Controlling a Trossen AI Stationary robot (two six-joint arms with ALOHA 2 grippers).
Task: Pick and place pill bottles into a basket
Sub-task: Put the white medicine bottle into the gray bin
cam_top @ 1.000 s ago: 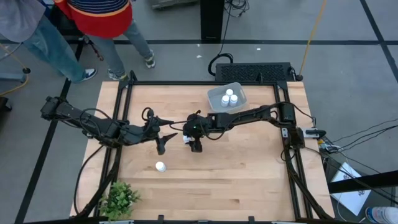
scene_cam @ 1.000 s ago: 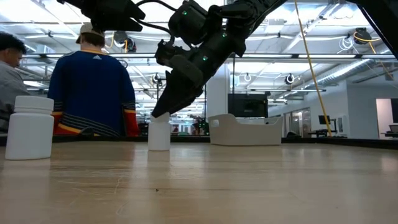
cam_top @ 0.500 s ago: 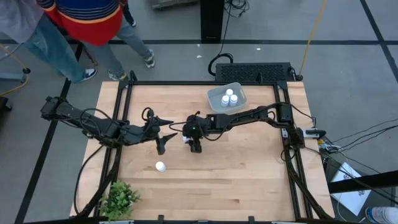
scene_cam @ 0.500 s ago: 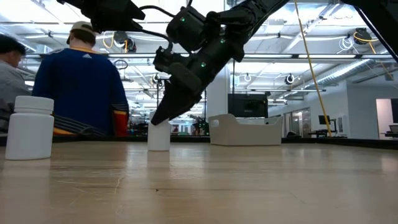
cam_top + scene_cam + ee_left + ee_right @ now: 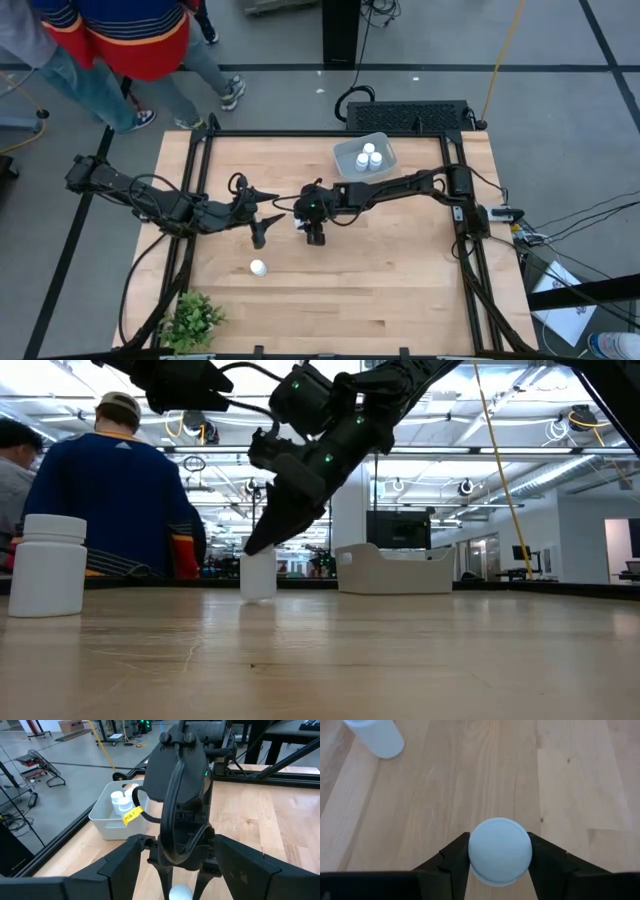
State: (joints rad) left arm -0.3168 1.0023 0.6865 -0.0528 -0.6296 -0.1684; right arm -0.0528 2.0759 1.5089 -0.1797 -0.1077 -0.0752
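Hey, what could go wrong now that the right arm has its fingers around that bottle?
The right end effector grips only the cap of the pill bottle, so it may slip when lifted. The left end effector waits close beside it; the arms might collide. The basket already holds bottles, so the drop spot is tight.

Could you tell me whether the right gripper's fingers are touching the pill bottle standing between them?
Touching. The right wrist view shows the right gripper with a dark finger pressed against each side of the pill bottle cap, no gap visible.
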